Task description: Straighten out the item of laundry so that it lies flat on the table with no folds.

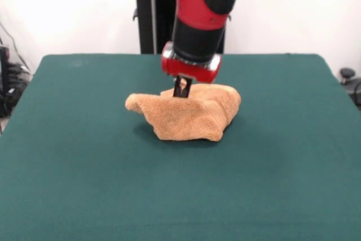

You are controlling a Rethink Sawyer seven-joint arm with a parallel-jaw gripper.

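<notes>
The light orange-tan towel (189, 114) lies crumpled in a thick folded heap near the middle of the dark green table (73, 162). One lobe sticks out to the left, and the right side is bunched higher. The red and black arm comes down from above, and my gripper (181, 88) is down at the top of the heap, at its far middle edge. Its dark fingers press into or pinch the cloth there. The tips are partly buried in the towel, so the grip itself is hidden.
The robot's black pedestal (149, 21) stands behind the table's far edge. Dark equipment and cables show past the left edge (8, 83), and a dark object shows past the right edge (350, 80).
</notes>
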